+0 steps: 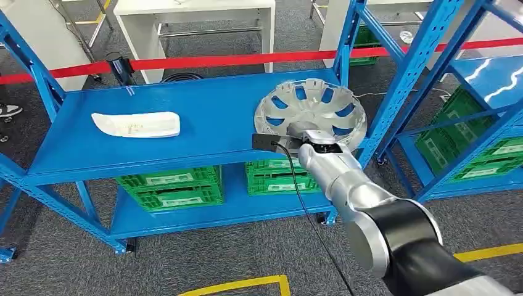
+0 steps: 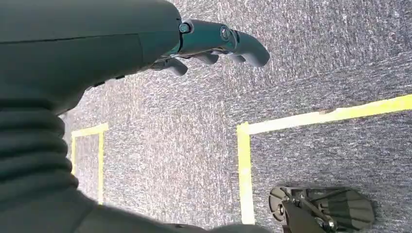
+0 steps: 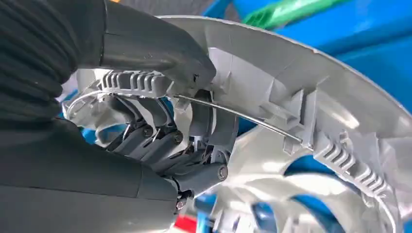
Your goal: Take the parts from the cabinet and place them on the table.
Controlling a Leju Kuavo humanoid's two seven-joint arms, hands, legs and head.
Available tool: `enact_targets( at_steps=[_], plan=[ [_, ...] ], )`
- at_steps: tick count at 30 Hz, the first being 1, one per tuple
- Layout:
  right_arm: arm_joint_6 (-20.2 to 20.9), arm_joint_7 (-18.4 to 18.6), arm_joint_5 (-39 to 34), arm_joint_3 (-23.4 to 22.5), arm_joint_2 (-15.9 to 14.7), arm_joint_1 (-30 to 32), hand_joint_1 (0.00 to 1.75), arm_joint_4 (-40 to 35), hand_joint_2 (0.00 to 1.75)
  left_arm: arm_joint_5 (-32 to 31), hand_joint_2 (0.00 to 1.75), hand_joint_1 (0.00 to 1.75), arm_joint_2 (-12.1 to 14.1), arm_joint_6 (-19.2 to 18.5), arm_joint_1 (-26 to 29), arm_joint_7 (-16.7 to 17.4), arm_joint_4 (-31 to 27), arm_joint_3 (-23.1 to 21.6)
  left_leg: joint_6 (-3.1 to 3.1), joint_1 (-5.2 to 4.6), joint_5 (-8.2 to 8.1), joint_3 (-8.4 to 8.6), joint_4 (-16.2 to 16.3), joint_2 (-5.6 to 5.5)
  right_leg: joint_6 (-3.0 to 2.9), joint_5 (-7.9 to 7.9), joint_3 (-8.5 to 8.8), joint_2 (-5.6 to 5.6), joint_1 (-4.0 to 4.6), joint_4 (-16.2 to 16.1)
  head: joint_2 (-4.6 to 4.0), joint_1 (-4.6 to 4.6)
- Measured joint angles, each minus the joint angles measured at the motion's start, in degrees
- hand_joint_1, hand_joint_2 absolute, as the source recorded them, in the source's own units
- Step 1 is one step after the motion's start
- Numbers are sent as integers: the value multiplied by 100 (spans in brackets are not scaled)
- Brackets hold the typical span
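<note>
A silver wheel cover (image 1: pixel 311 105) sits tilted at the right end of the blue cabinet shelf (image 1: pixel 203 139). My right hand (image 1: pixel 311 137) grips its near rim. In the right wrist view the thumb (image 3: pixel 160 53) lies over the edge of the wheel cover (image 3: pixel 311 97), and the darker fingers (image 3: pixel 160 141) curl in behind the rim among the ribs. A white elongated part (image 1: pixel 136 124) lies flat on the left half of the same shelf. My left hand (image 2: pixel 214 46) hangs over the grey carpet with its fingers apart and holds nothing.
Green crates (image 1: pixel 169 188) stand on the lower shelf. A blue upright post (image 1: pixel 407 80) rises just right of the wheel cover, with a second blue rack (image 1: pixel 487 86) holding green crates beyond it. Red barrier tape (image 1: pixel 216 60) and a white table (image 1: pixel 191 18) lie behind.
</note>
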Motion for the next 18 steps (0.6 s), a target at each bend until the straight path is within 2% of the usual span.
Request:
enact_targets(
  at_steps=[1, 2, 3, 4, 5, 11, 12, 13, 14, 16, 18],
  plan=[
    [30, 17, 30, 35, -11, -69, 162, 0, 175, 6, 175, 0, 0, 0, 2, 2, 0, 6, 0, 0, 0, 0, 0, 0, 0, 0, 0, 0, -1, 0, -2, 0],
    [37, 39, 43, 48, -28, -133, 143, 0, 175, 13, 175, 0, 0, 0, 5, 2, 2, 15, 0, 0, 0, 0, 0, -1, 0, 0, 0, 0, -1, 0, 0, 0],
    [35, 41, 52, 81, -35, -183, 134, 0, 175, 18, 175, 0, -2, 0, 8, 2, 2, 22, 0, 0, 0, 0, 0, -3, 0, 0, 2, -1, -1, 0, 0, 0],
    [35, 48, 68, 105, -42, -215, 119, 0, 175, 42, 175, 0, -2, 0, 9, 2, 2, 24, 0, 1, 0, 0, 0, -3, 0, 0, 2, -1, -1, 0, -2, -2],
    [26, 50, 81, 120, -46, -242, 112, 0, 175, 48, 175, 0, -2, -2, 12, 2, 2, 26, 0, 0, 0, 0, 0, -3, 0, 0, 1, -1, -1, 0, 0, 0],
    [11, 72, 192, 221, -77, -557, 112, 0, 175, 125, 175, 0, -17, -52, 18, -35, 2, 94, 0, 1, 0, 0, 0, 2, 0, 0, -2, 3, 0, 1, -2, 0],
    [11, 72, 199, 223, -76, -591, 101, 0, 175, 133, 175, 0, -20, -52, 18, -35, 2, 118, 0, 1, 0, 0, 0, 2, 0, 0, -2, 2, 0, 1, 0, -2],
    [11, 70, 205, 227, -76, -618, 99, 0, 175, 133, 175, 0, -26, -52, 18, -35, 2, 133, 0, 1, 0, 0, 0, 1, 0, 0, -2, 2, 0, 1, -2, -2],
    [9, 63, 210, 231, -76, -643, 87, 0, 175, 133, 175, 0, -26, -55, 20, -35, 2, 140, 0, 1, 0, 0, 0, 1, 0, 0, -2, 1, 0, 1, 0, -2],
    [6, 63, 227, 234, -76, -701, 24, 0, 175, 133, 175, 0, -28, -66, 19, -50, 2, 149, 0, 2, 0, 0, 0, 1, 0, 0, -2, 1, 1, 1, -2, -2],
    [4, 63, 249, 238, -81, -758, 16, 0, 175, 151, 175, 0, -33, -90, 20, -81, 2, 162, 0, 2, 0, 0, -1, 1, 0, 0, -1, 1, 1, 1, -2, -2]
  ],
)
